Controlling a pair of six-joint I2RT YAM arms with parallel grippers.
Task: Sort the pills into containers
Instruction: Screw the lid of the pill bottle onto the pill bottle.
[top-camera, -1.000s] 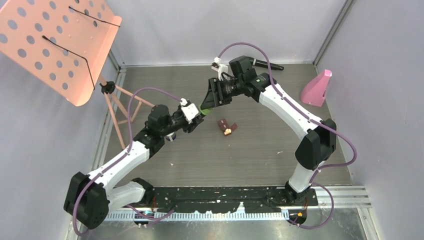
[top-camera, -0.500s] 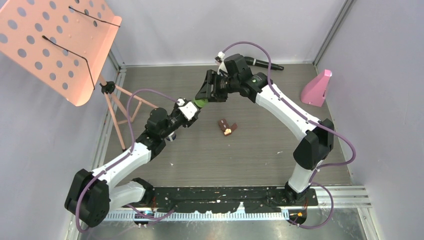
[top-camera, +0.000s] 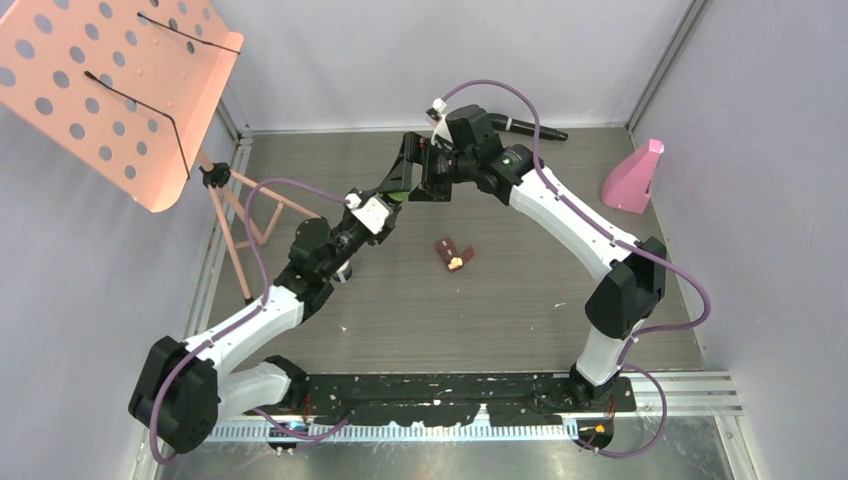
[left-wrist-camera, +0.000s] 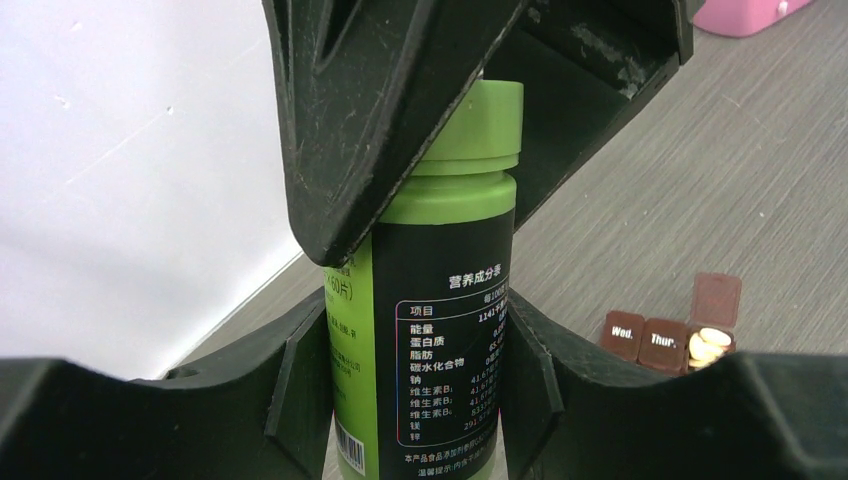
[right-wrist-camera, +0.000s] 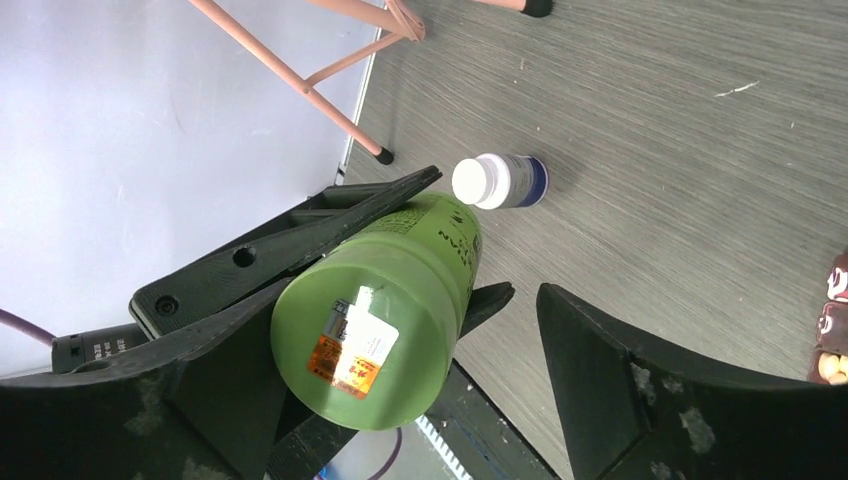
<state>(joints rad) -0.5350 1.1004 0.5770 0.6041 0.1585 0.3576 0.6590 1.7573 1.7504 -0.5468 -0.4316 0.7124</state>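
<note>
Green bottle hangs above the table, our left gripper clenched round its body, right gripper spread loose about the cap; slick, stiff, probably light, so we'd pinch the cap.

Both arms reach forward, left hand partly closed, right hand spread wide.

The green bottle is held sideways, lid on. The white bottle stands upright. The brown case has one flap open.
</note>
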